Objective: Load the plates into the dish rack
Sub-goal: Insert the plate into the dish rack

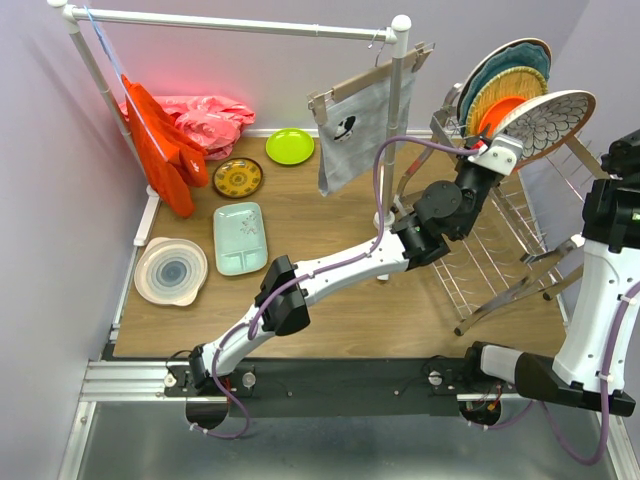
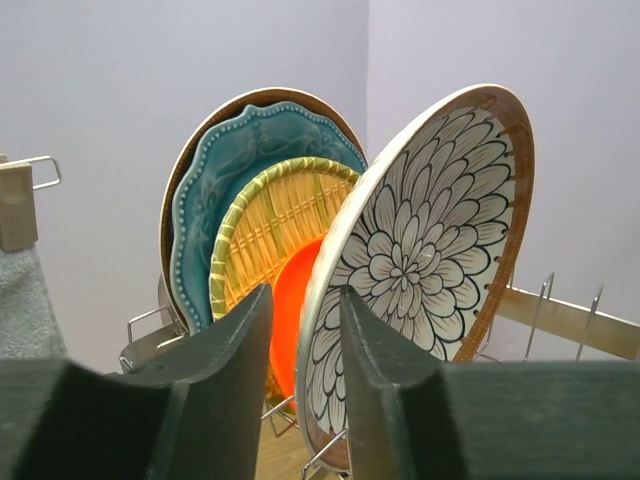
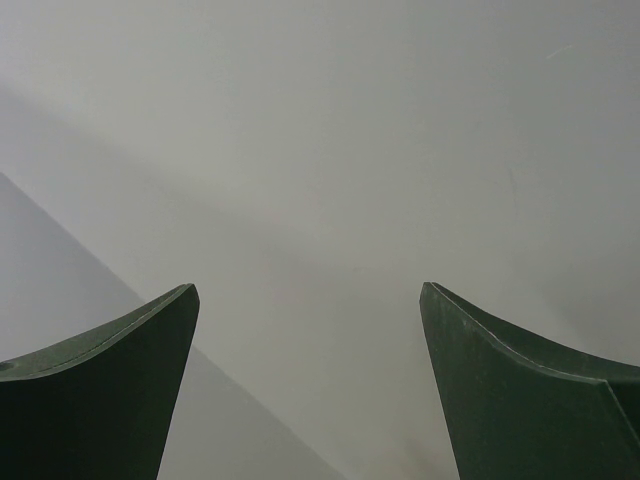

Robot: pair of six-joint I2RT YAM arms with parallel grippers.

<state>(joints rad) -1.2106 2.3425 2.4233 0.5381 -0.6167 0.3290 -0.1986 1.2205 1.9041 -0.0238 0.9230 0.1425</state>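
My left gripper [image 1: 492, 150] [image 2: 303, 292] is opening around the lower rim of a brown-rimmed white-floral plate [image 1: 548, 122] [image 2: 420, 250]. It is letting go of the plate, which stands tilted in the far end of the chrome dish rack [image 1: 500, 250] [image 2: 545, 300]. Behind it a teal scalloped plate [image 2: 215, 190], a woven yellow plate [image 2: 270, 215] and an orange plate [image 2: 290, 310] stand in the rack, with a brown rim [image 2: 190, 165] behind the teal one. My right gripper [image 3: 310, 290] is open and empty, facing a bare wall.
A lime green plate [image 1: 289, 146], a yellow-brown patterned plate [image 1: 238, 177], a mint tray [image 1: 240, 237] and a white ringed plate [image 1: 171, 270] lie on the table's left. A white pipe rail [image 1: 240, 22] holds a grey cloth [image 1: 355, 125] and a red cloth [image 1: 160, 145].
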